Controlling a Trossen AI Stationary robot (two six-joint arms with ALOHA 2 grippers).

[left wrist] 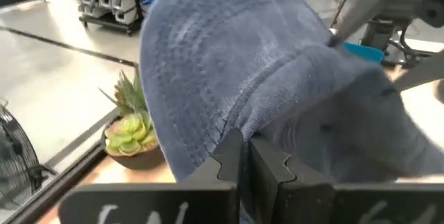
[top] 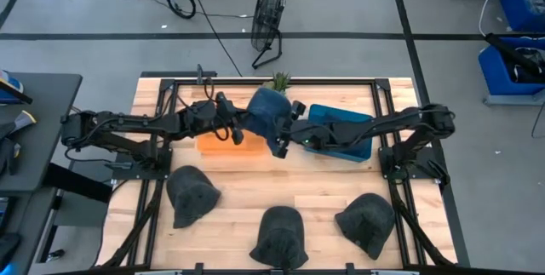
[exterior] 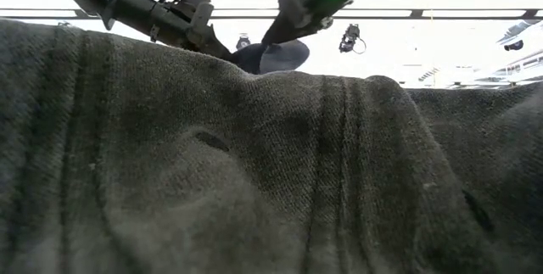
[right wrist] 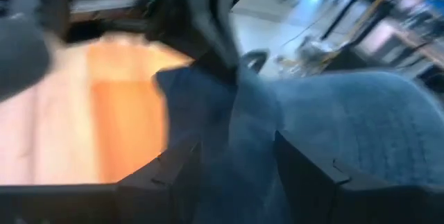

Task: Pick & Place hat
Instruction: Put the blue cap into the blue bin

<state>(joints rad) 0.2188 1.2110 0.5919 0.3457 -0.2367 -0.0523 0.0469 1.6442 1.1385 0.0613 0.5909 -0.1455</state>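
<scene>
High view, blue hat [top: 266, 109] pinched by left gripper [top: 241, 129], right gripper [top: 283, 143] spread around its brim.

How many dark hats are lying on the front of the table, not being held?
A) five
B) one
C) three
C: the high view shows three dark hats lying in a row on the wooden table, while the blue hat is held up between the left gripper and the right gripper.
</scene>
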